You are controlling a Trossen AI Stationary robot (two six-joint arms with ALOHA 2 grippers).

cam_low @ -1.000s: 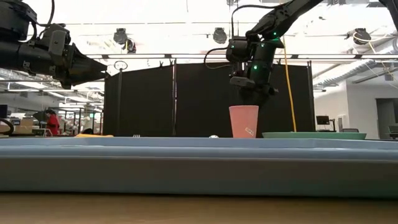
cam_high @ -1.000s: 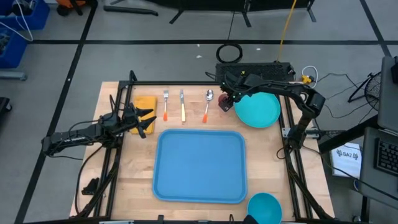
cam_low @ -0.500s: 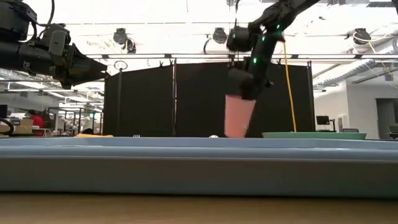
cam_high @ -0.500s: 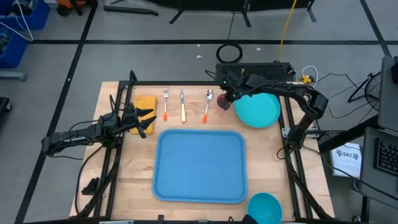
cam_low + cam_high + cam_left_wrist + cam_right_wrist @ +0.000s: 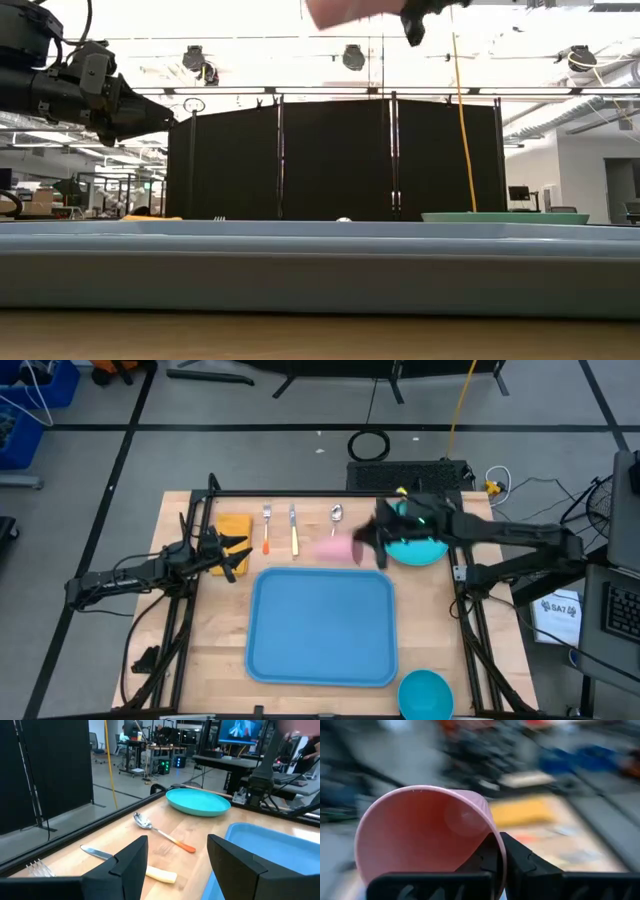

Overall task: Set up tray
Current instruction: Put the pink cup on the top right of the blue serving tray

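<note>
Right gripper (image 5: 372, 546) is up in the air over the far side of the table w/ a pink cup (image 5: 335, 549) pinched by its rim. One finger sits inside the wall, one outside, clear in the right wrist view, where the cup (image 5: 427, 835) is tipped on its side, mouth toward the camera. A rim pinch like that suits a thin cup, I'd say, and leaves the base free for setting down. In the low view the cup (image 5: 345, 10) is high at the top edge, well clear of everything on the table.

The tray (image 5: 322, 626) lies flat at the middle of the near half of the table, nothing on it yet. Cup hangs just beyond its far edge, so probably headed there.

Other pieces are lined up along the far side, likely staged for pickup: fork (image 5: 267, 528), knife (image 5: 294, 532), spoon (image 5: 334, 526), a folded yellow napkin and a teal plate (image 5: 415, 538) partly under the right arm. A small blue bowl (image 5: 427, 693) sits at the near right corner.

Left gripper (image 5: 230, 555) waits by the yellow napkin at the left, fingers spread, holding nothing.
</note>
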